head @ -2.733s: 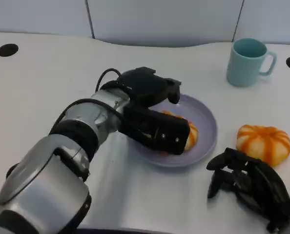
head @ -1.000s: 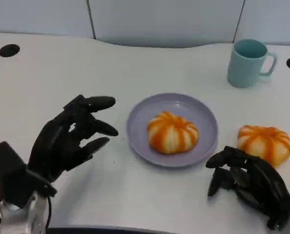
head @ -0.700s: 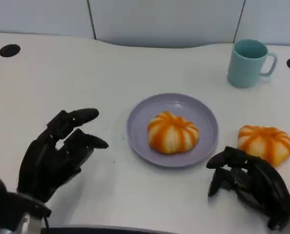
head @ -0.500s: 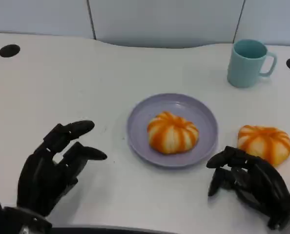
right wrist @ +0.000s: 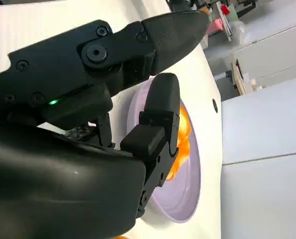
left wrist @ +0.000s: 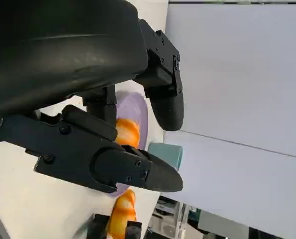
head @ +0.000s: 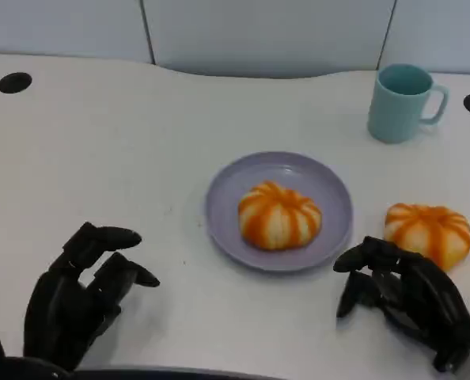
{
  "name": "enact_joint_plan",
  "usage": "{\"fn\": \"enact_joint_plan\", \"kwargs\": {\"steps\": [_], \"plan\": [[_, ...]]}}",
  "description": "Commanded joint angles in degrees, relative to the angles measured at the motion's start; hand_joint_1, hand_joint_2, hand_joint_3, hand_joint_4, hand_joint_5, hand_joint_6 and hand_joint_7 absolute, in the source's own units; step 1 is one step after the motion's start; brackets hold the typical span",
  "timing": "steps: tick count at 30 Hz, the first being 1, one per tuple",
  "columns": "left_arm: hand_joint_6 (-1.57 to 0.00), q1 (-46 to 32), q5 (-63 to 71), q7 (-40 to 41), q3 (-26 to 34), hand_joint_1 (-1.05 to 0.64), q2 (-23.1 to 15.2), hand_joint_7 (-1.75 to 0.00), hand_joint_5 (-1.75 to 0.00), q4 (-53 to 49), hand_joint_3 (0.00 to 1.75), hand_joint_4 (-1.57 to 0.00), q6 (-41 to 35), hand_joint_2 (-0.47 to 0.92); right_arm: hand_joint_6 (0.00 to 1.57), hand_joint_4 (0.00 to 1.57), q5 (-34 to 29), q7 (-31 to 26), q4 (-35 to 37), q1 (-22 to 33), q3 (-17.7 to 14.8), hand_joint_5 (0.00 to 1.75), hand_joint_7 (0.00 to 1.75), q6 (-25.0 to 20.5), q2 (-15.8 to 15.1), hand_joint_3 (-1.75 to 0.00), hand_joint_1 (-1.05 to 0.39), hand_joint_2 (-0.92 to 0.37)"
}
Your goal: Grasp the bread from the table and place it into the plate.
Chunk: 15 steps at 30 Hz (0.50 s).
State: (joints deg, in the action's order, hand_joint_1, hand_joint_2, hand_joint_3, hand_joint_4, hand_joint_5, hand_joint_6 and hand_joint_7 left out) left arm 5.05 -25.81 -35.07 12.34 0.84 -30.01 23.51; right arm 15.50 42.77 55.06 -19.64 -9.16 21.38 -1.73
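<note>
Status: one bread in, one bread out.

Table: white, everything sits on it. Clock directions below are head view, centred on the plate.

Plate: lilac, mid-table. One bread roll (orange and white stripes) sits on it, roughly central, inside the rim. I'd call that piece placed. Left wrist view also shows the plate edge with the roll on it.

Second roll: on the bare table at about 3 o'clock of the plate, near the rim but apart from it. If the task covers both, this is what's left: grasp, lift, carry toward 9 o'clock, set down beside the first.

Mug: teal, at about 1 o'clock, well apart, upright. Not in the way.

Right hand: at about 5 o'clock of the plate, just on the near side of the second roll. Fingers curved downward and loosely spread, nothing between them. Not touching the roll as far as I can tell; fingertips look close to the table, contact unclear. Right wrist view agrees: fingers apart, plate and roll beyond them, nothing held.

Left hand: at about 8 o'clock, well clear of the plate, raised over the table edge. Fingers apart and extended toward the plate, holding nothing.

My read: right hand is the one placed for the second roll; needs to reach over it before closing.
</note>
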Motion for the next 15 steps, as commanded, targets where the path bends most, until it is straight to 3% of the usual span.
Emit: {"fn": "enact_joint_plan", "kwargs": {"steps": [1, 7, 15], "plan": [[-0.29, -1.5, -0.5, 0.9, 1.2, -0.7, 0.6, -1.57, -1.75, -1.0, 0.11, -0.43, -0.2, 0.92, 0.73, 0.61, -0.4, -0.5, 0.8, 1.9, -0.3, 1.54, 1.02, -0.5, -0.9, -0.1, -0.56, -0.92], [-0.24, -1.7, -1.6, 0.2, 2.4, -0.64, 1.0, -1.7, -1.75, -1.6, 0.12, -0.5, -1.8, 0.92, 0.73, 0.6, -0.2, 0.2, 1.8, 1.8, -0.5, 1.55, 1.01, -0.1, -1.0, -0.1, -0.6, -0.92], [-0.28, -1.6, -2.7, -0.6, 3.1, -0.67, 1.4, -1.62, -1.75, -1.8, 0.09, -0.47, -3.4, 0.92, 0.73, 0.58, -0.8, -0.9, 0.7, 2.5, -0.1, 1.54, 1.0, -0.4, -1.2, -0.08, -0.6, -0.92]]}}
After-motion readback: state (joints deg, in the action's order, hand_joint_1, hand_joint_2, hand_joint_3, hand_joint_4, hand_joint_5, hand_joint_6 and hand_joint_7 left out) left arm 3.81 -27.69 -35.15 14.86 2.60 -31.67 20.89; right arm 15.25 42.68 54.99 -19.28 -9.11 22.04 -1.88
